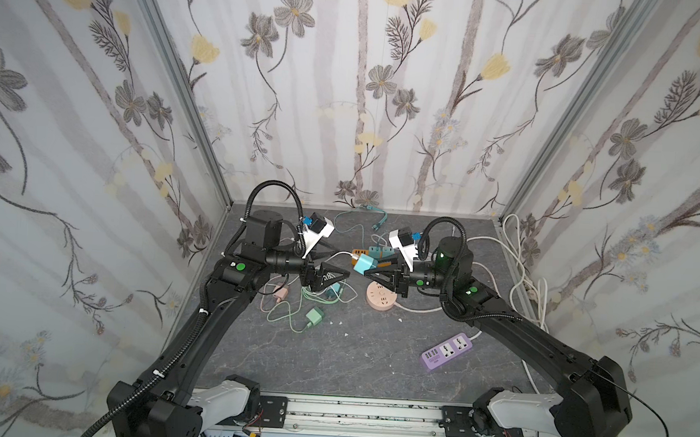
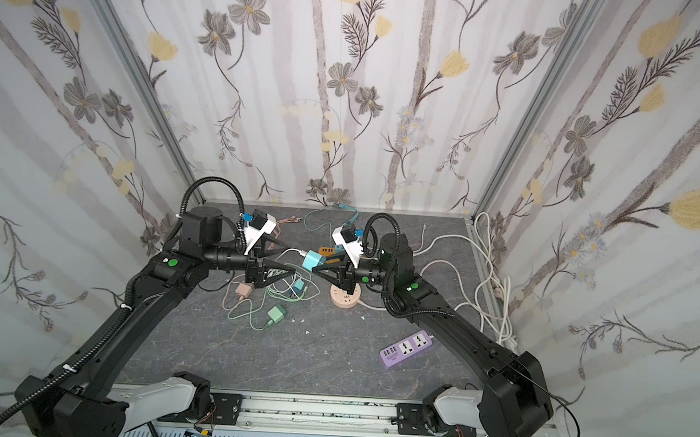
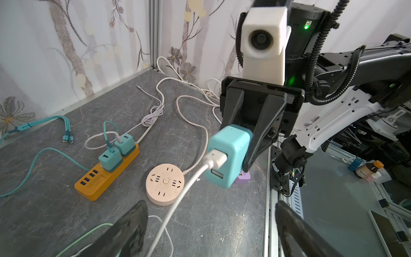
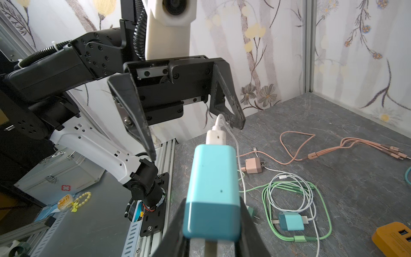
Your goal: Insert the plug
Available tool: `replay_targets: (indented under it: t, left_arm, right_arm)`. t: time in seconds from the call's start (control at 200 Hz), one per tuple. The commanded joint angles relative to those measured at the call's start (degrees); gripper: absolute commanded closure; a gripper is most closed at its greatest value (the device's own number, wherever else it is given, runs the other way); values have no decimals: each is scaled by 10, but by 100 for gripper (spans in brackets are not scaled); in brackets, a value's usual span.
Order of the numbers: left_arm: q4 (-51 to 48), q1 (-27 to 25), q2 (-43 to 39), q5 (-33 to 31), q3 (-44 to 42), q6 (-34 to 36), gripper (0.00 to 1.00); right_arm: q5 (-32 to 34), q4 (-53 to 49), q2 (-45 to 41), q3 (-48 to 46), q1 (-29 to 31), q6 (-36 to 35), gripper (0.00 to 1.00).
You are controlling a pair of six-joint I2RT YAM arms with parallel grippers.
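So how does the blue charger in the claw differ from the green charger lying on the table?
The blue charger is clamped in the right gripper, off the table; the green charger lies loose on the table. The blue charger carries a white cable, the green charger a green cable. Both have a cable plugged in; neither sits in a socket.

the dark grey marbled bench (image 1: 331, 364) carries an orange power strip (image 3: 106, 178) toward the back, a round pink socket (image 1: 381, 297) near the middle and a purple power strip (image 1: 446, 352) at front right. a green charger (image 1: 314, 318), a pink charger (image 1: 280, 294) and tangled cables (image 4: 310, 195) lie left of centre. white cords (image 1: 521, 255) run along the right edge.
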Motion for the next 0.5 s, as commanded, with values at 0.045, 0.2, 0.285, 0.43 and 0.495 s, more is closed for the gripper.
replay_targets:
  t: [0.045, 0.2, 0.285, 0.43, 0.495]
  left_arm:
    - [20, 2, 9, 80, 10, -15, 20]
    - [61, 3, 10, 144, 2, -42, 38]
    - [60, 3, 9, 147, -1, -42, 38]
    - [66, 4, 8, 174, -7, -43, 43]
    - [68, 4, 8, 181, -8, -43, 48]
  right_arm:
    - [-32, 22, -1, 12, 12, -12, 100]
    - [-48, 48, 14, 24, 23, 3, 100]
    - [-58, 55, 23, 35, 28, 7, 100]
    - [-67, 61, 34, 42, 33, 8, 100]
    - [-66, 67, 35, 42, 35, 10, 100]
